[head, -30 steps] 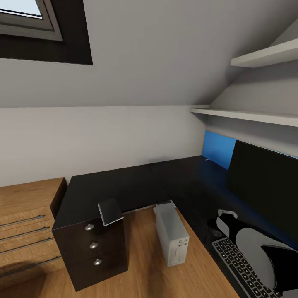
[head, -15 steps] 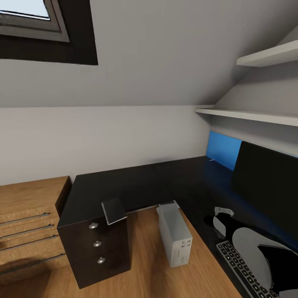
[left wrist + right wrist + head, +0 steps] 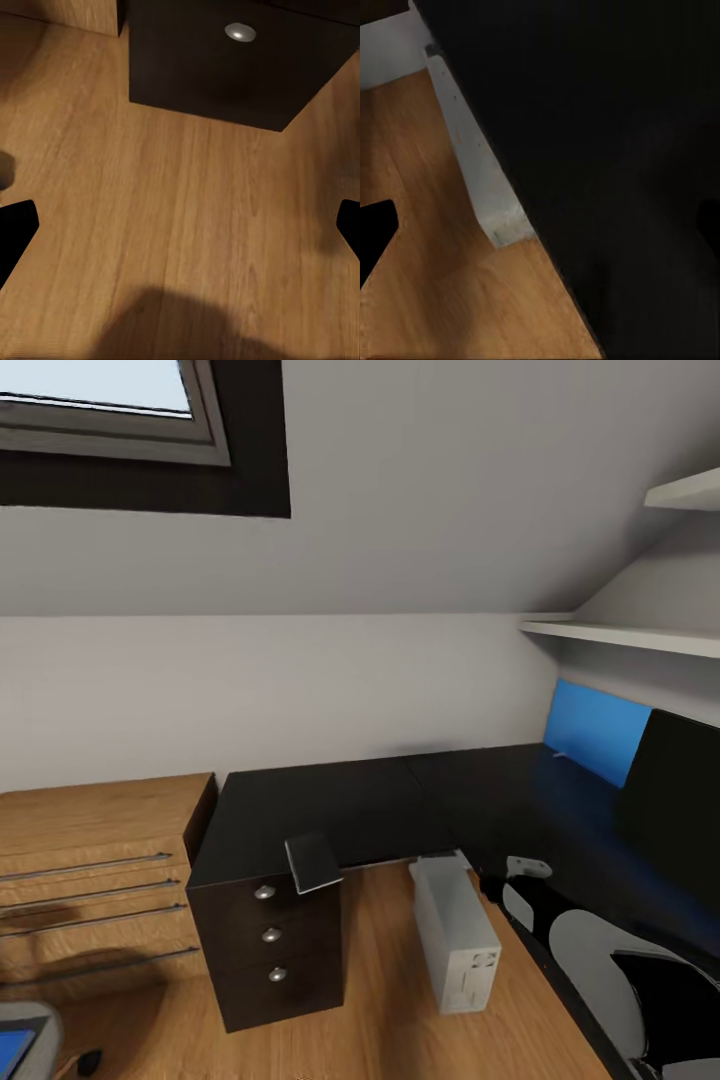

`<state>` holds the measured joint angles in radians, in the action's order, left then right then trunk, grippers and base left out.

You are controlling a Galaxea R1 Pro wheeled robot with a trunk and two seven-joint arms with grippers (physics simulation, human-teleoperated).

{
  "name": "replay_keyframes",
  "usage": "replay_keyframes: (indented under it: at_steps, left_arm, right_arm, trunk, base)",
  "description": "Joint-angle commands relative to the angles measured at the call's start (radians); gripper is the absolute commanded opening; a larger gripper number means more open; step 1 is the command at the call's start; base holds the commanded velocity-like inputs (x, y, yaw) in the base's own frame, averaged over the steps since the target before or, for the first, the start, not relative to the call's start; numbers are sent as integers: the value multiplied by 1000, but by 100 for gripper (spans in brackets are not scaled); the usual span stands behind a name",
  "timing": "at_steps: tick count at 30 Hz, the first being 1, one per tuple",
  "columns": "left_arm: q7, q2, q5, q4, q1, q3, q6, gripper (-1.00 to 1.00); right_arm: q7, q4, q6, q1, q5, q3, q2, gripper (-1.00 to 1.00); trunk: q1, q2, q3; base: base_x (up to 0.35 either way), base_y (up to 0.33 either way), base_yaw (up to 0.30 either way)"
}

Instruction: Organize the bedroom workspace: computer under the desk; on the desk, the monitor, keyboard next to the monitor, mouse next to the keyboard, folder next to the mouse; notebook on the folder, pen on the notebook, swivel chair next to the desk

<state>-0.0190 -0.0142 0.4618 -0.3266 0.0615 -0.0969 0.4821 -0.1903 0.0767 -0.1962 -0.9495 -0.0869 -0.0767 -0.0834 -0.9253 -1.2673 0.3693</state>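
Note:
The black L-shaped desk (image 3: 330,805) fills the middle of the head view, its drawers (image 3: 270,940) at the near end. A dark grey notebook (image 3: 313,862) lies on the corner above the drawers. The light grey computer (image 3: 455,935) stands on the floor by the desk's inner edge, and it also appears as the computer (image 3: 480,172) in the right wrist view. The monitor (image 3: 680,800) is cut off at the right. A grey swivel chair edge (image 3: 15,1025) carries a blue folder (image 3: 10,1052). My left gripper (image 3: 180,232) and right gripper (image 3: 540,225) are open and hold nothing. Keyboard, mouse and pen are out of view.
A low wooden chest of drawers stands left of the desk. A blue panel (image 3: 595,728) leans on the wall behind the monitor, under white shelves (image 3: 620,635). My right arm (image 3: 600,970) hangs over the desk's near right part. Wooden floor (image 3: 187,217) lies below the left gripper, near a drawer knob (image 3: 240,32).
The head camera has turned left, so the whole scene slid right. The keyboard left the picture and the chair edge with the blue folder came in at the lower left.

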Motion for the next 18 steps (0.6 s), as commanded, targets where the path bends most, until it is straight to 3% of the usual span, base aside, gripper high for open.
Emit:
replay_keyframes:
  at_steps: [1,10,18]
  left_arm:
    - [-2,-1,11,1,1,-7,4,100]
    - [-4,-4,11,3,1,-6,3,100]
    - [-4,-4,11,3,1,-6,3,100]
  right_arm:
    - [-3,2,-2,0,-6,-6,5,100]
    - [-3,-10,51,0,6,-6,56,100]
    - [-2,-59,153,1,58,-6,77,100]
  trunk:
    - [0,-1,2]
    - [0,-1,6]
    - [0,-1,10]
  base:
    - [0,0,270]
    - [0,0,271]
    - [-3,0,271]
